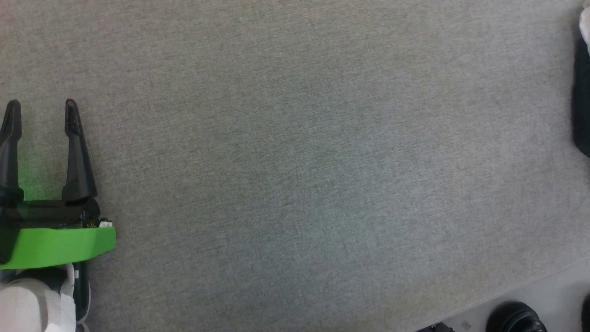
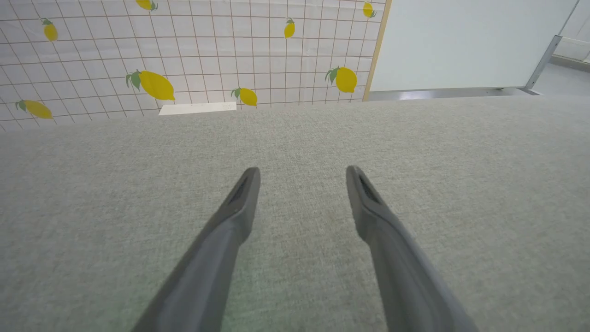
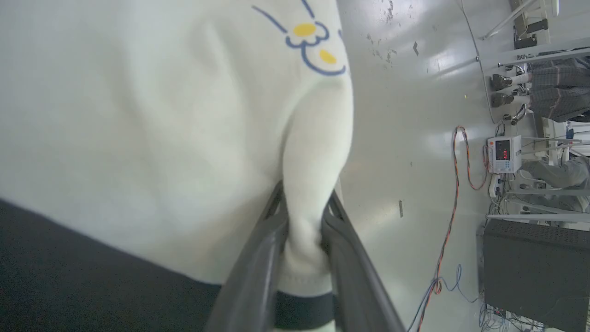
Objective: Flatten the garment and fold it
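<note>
— Grey cloth all over the desk [image 1: 295, 161], seen from the head. Down at the left, the left fingers [image 1: 77, 152], spread wide, holding nothing.

— And the garment [image 1: 581, 83]?

— Far off at the right edge, well apart from those fingers. Just a sliver of white and black. Cut off, so no telling how much of it is on the desk.

— Anything else hard to make out?

— Something black and round [image 1: 514, 318] at the bottom right, off the desk. Maybe a shoe, maybe a wheel. Can't tell.

— Now from the left wrist?

— Left fingers [image 2: 239, 207] again, apart, over bare grey desk [image 2: 461, 184]. Behind, a lemon curtain [image 2: 184, 55].

— And from the right wrist?

— Right fingers [image 3: 258, 258] clamped on a bunched fold of the white garment [image 3: 138, 115], close to the black hem band [image 3: 299, 309]. Small yellow-and-blue print [image 3: 313, 46] higher up. Shiny floor [image 3: 405, 138] and cables [image 3: 449, 221] behind.

— How to handle it?

— Looks soft, light and floppy. Likely to sag and bunch, not break. Not slippery by the look of it. Best pinched at an edge or corner, like the hem or a shoulder, one spot for each set of fingers, then pulled flat.

— Hidden bits?

— Sleeves, collar, whole shape: hard to find. Dark patch at the lower left, maybe a sleeve, not sure. Print cut off at the top.
</note>
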